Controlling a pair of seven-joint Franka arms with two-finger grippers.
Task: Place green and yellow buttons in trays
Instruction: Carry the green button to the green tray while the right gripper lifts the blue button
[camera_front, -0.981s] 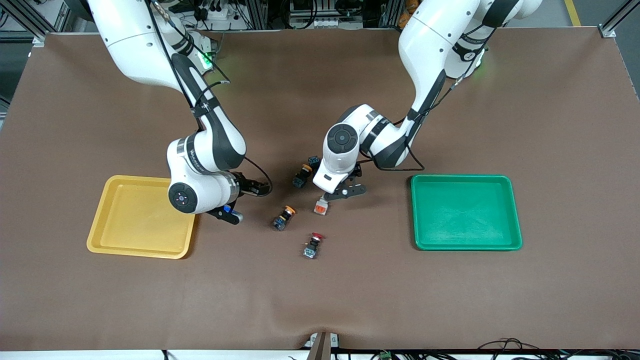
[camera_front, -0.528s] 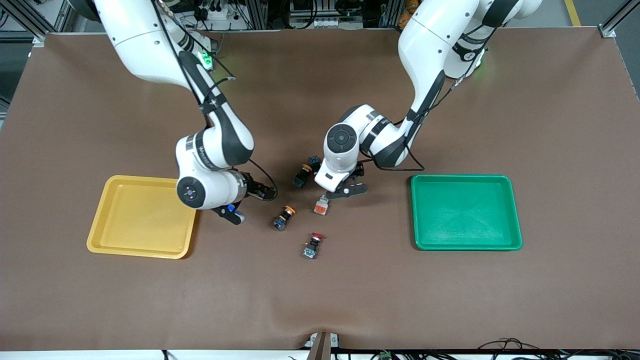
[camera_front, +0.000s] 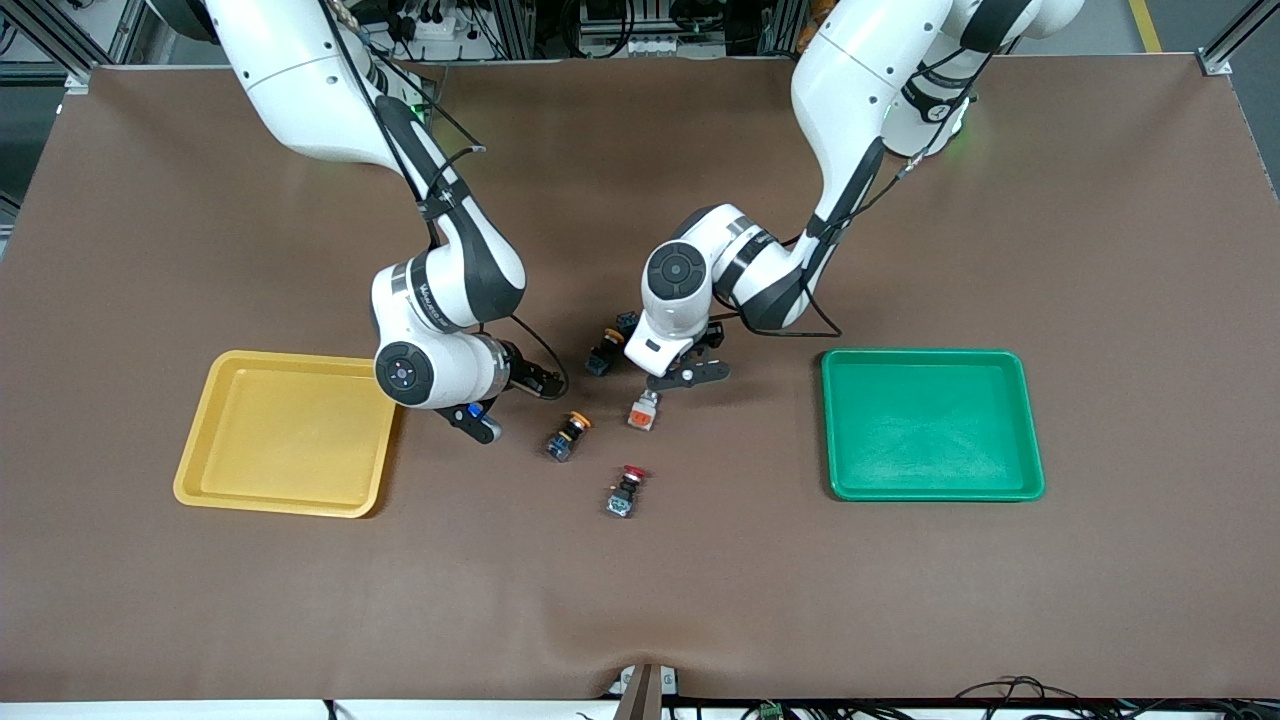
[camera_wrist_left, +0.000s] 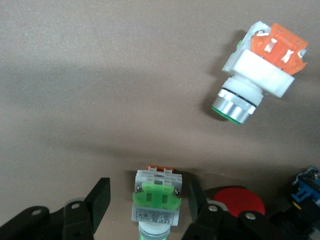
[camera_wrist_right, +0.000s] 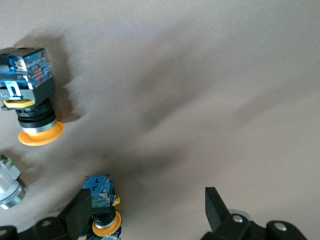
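Now, left gripper (camera_front: 688, 372): fingers narrowing around green button (camera_wrist_left: 156, 200), gaps remain; grasp imminent.
Green button: on table (camera_front: 900, 600), not yet lifted.
Right gripper (camera_front: 512, 398): fingers apart, moved from yellow tray (camera_front: 215, 470) toward yellow button (camera_front: 568, 436).

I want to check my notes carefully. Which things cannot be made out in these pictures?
- Green-faced button: hidden under the left arm in the front view; cap cut off by the left wrist view's edge.
- Left gripper: contact with it unclear.
- Red button: partly covered by one of the fingers.
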